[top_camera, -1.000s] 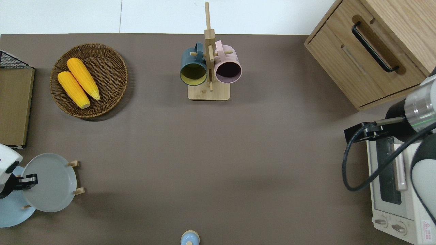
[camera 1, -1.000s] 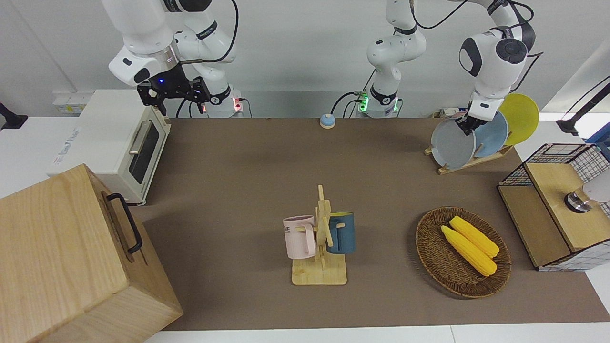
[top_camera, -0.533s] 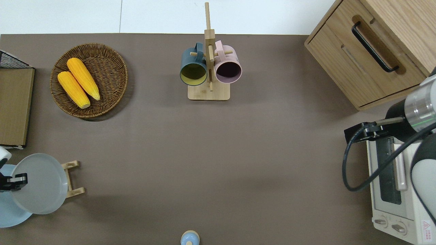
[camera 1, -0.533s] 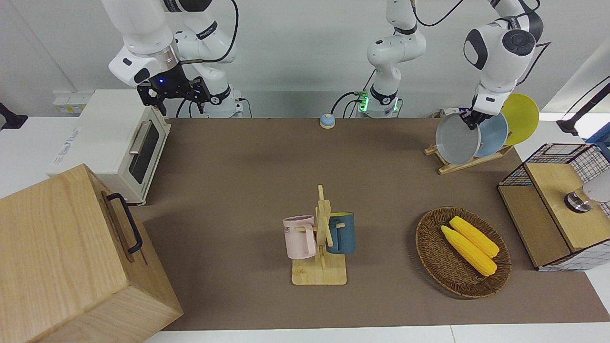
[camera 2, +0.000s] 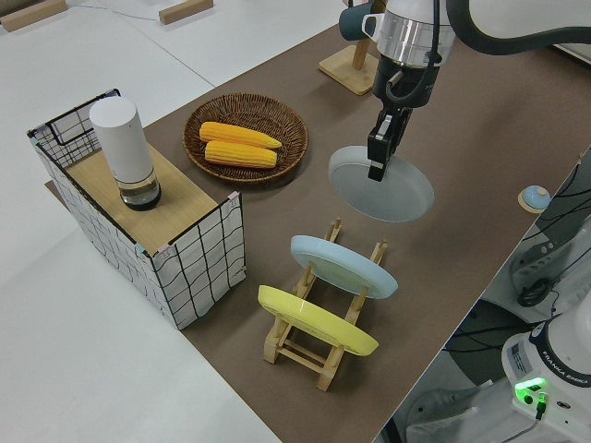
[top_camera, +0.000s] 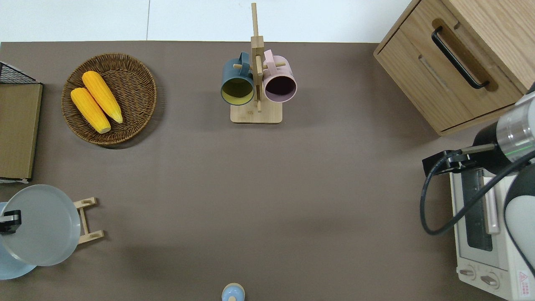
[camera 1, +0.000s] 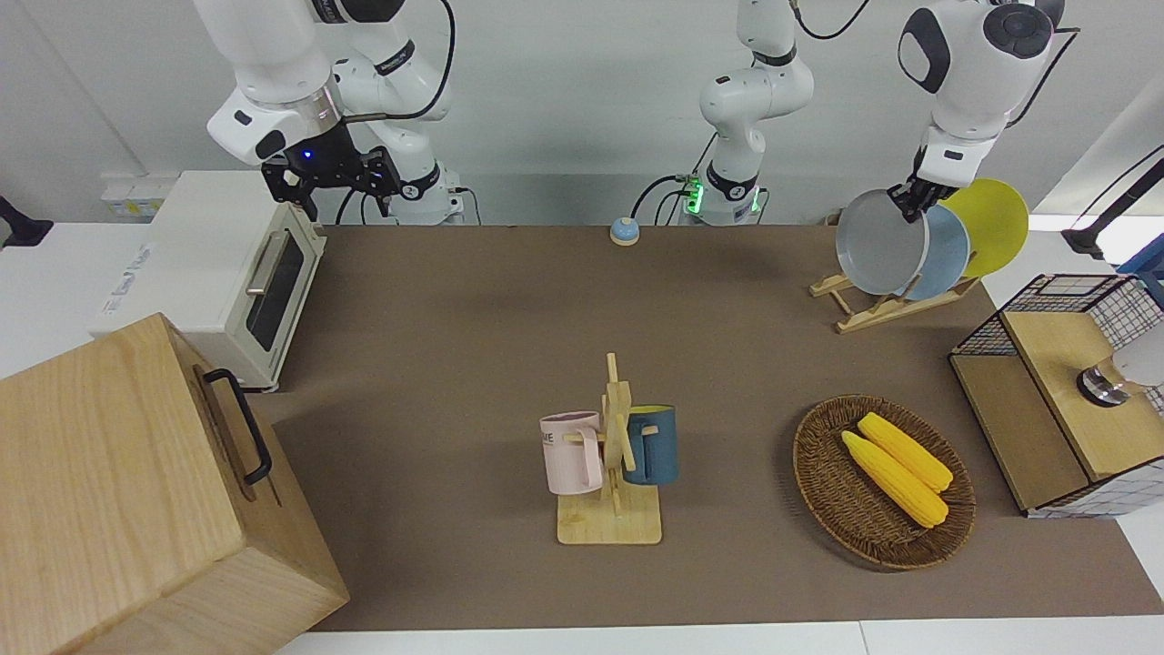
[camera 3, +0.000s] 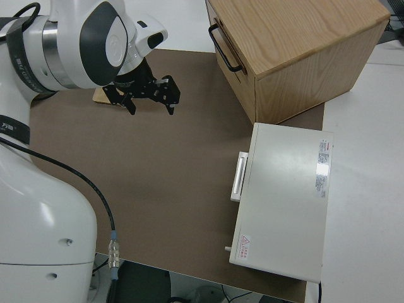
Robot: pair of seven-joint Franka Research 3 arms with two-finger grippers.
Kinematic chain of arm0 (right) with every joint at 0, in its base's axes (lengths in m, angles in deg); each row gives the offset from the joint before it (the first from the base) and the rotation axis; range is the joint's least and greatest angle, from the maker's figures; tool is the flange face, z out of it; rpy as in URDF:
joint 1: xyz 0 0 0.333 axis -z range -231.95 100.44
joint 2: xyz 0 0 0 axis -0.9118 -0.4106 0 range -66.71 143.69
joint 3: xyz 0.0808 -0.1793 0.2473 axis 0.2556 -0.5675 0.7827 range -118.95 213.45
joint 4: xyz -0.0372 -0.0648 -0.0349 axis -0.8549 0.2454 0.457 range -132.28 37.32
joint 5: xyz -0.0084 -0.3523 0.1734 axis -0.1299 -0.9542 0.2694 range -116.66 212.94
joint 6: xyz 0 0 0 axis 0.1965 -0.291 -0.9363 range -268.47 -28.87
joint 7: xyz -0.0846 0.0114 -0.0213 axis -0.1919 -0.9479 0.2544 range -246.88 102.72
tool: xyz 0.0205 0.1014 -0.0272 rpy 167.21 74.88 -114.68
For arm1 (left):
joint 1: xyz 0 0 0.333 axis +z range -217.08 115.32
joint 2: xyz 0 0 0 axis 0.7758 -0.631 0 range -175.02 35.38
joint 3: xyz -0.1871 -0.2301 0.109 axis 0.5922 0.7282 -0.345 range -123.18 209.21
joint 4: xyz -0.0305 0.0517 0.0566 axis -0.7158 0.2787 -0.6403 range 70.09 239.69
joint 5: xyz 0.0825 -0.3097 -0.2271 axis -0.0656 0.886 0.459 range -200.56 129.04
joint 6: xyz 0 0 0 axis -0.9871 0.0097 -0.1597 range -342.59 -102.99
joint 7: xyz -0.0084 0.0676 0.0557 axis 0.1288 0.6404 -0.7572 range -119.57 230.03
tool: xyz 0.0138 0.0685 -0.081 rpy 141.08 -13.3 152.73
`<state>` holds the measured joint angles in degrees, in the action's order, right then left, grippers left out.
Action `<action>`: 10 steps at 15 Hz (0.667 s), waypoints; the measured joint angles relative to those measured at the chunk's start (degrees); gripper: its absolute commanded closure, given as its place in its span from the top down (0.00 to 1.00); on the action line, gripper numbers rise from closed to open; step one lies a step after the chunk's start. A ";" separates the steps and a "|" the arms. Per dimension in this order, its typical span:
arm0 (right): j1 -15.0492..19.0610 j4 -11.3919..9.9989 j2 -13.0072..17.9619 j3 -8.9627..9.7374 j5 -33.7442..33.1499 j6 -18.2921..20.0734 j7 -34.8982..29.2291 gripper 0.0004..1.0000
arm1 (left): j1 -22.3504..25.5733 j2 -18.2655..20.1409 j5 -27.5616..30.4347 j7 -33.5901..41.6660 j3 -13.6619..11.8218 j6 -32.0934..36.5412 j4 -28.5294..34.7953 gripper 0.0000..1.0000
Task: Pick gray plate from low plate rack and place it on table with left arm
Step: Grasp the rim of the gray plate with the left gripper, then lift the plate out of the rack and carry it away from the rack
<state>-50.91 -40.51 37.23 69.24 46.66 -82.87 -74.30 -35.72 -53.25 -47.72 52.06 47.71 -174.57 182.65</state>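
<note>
The left gripper (camera 2: 380, 159) is clamped on the rim of the gray plate (camera 2: 388, 185), holding it in the air, tilted, clear of the rack (camera 2: 319, 343). In the overhead view the plate (top_camera: 40, 225) hangs at about 9 o'clock from the table's (top_camera: 267, 188) middle, over the rack's (top_camera: 88, 219) end and part of the blue plate (top_camera: 10, 267), with the gripper (top_camera: 7, 220) on the plate's 9 o'clock edge. In the front view the plate (camera 1: 880, 255) sits above the rack (camera 1: 878, 305), and the gripper (camera 1: 912, 202) grips it at roughly 1 o'clock on its rim. The blue plate (camera 2: 342, 266) and a yellow plate (camera 2: 314, 319) lean in the rack's slots, the yellow one at the end toward the left arm's end of the table. In the overhead view a wicker basket (top_camera: 138, 75) with two corn cobs (top_camera: 96, 101) lies at 1 o'clock from the plate, farther from the robots. A mug stand (top_camera: 256, 113) with a dark blue mug (top_camera: 237, 81) and a pink mug (top_camera: 280, 81) stands at the table's 12 o'clock. A wire crate (camera 2: 199, 268) carries a white cylinder (camera 2: 125, 152). The right arm is parked, its gripper (camera 3: 149, 95) spread wide. A toaster oven (camera 1: 223, 273) and a wooden cabinet (camera 1: 118, 491) stand at the right arm's end, and a small bell (camera 1: 624, 231) sits at the edge nearest the robots.
</note>
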 measured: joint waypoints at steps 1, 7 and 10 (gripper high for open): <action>0.00 0.00 0.00 0.00 0.00 0.00 0.00 0.98 | -0.03 -0.04 2.01 0.00 0.08 0.01 0.00 0.05; 0.00 0.00 0.00 0.00 0.00 0.00 0.00 0.98 | -2.45 -1.18 19.17 1.79 0.20 0.10 0.17 0.05; 0.00 0.00 0.00 0.00 0.00 0.00 0.00 0.98 | -4.96 -2.54 25.41 2.99 0.31 0.10 0.32 0.05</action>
<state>-50.91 -40.51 37.23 69.24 46.66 -82.87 -74.30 -40.68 -55.79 -22.31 55.06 48.02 -174.47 182.98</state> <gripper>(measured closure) 0.013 0.877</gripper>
